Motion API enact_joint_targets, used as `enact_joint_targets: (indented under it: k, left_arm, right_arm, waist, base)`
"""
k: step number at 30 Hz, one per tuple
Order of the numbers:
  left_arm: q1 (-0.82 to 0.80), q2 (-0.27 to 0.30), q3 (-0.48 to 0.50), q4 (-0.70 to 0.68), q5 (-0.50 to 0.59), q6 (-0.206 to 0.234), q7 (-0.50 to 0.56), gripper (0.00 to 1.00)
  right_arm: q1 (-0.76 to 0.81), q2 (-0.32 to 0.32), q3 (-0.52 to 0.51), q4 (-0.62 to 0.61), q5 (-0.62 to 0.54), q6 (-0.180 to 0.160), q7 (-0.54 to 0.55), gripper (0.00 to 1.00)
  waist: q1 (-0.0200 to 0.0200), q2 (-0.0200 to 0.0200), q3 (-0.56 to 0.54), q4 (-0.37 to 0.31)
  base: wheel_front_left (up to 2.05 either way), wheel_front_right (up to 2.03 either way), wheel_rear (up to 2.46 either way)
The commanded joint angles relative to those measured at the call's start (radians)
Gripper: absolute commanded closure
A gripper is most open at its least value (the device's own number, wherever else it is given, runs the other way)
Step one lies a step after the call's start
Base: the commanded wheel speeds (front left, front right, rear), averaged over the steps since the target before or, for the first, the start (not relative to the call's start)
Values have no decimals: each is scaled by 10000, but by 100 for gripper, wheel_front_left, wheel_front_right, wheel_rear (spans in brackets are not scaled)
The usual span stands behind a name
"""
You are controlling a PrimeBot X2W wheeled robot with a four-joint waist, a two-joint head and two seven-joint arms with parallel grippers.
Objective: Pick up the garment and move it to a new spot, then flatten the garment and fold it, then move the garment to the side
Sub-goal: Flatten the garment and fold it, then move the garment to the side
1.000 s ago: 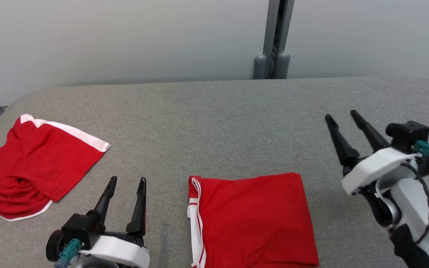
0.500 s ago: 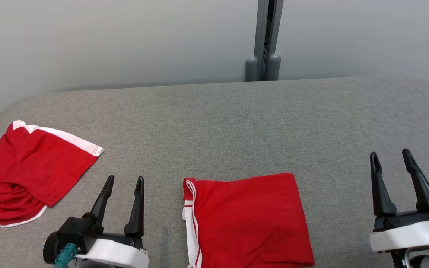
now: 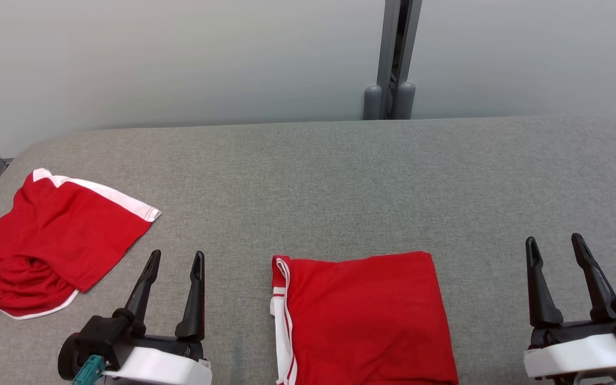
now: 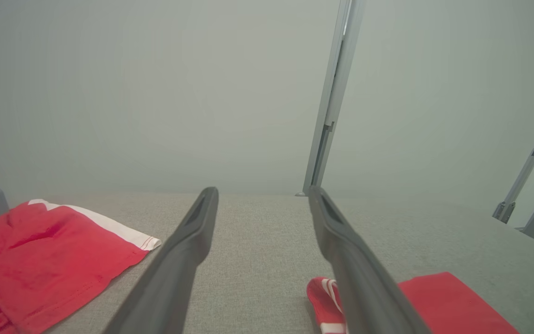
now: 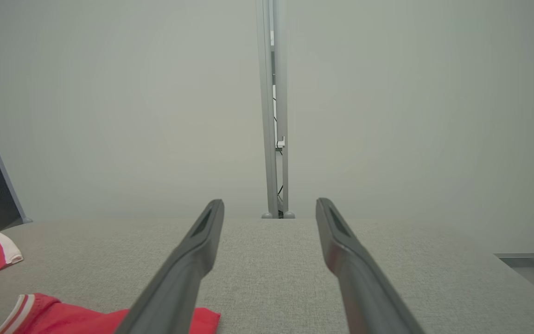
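At six o'clock on the table, against the near edge of the head view: folded red garment, a flat, soft rectangle of smooth knit. White-and-red striped trim stacked along its nine o'clock side. Touched by neither gripper.

At nine o'clock, well apart from it: crumpled red garment, same smooth red fabric. Broad white band along its far edge, thin white hem at the near one, deep folds bunched toward seven o'clock.

Beneath both: grey woven cover, felt-like and matte, with rounded far corners.

At seven o'clock, between the two garments: left gripper. Two long, tapering matte black fingers on a glossy white shell, spread moderately wide and holding nothing. In the left wrist view, same gripper, with the striped corner of the folded garment partly hidden behind one finger.

At five o'clock, apart from the folded garment's three o'clock edge: right gripper, fingers of the same shape, parted about as far, nothing between them.

At twelve o'clock, past the far edge: plain pale wall and slim grey metal post, two rounded caps at its foot.
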Motion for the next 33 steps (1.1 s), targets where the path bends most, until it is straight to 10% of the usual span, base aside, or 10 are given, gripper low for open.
enact_joint_targets:
  k: [1, 22, 33]
  left_arm:
    - [62, 36, 12, -52, 25, 4, -51, 0]
    - [-126, 36, -156, 163, -40, 74, -51, 0]
    - [-296, 41, -349, 409, -5, -38, -51, 0]
  right_arm:
    - [58, 0, -1, 35, -42, -4, -14, 0]
    - [-76, 51, 78, 340, -31, -4, -14, 0]
    - [-245, -100, 1629, 2051, 2007, -4, 864, 0]
  waist:
    - [0, -1, -3, 12]
    - [0, -1, 160, 84]
    - [0, -1, 418, 282]
  base:
    - [0, 0, 0]
    - [0, 0, 0]
    - [0, 0, 0]
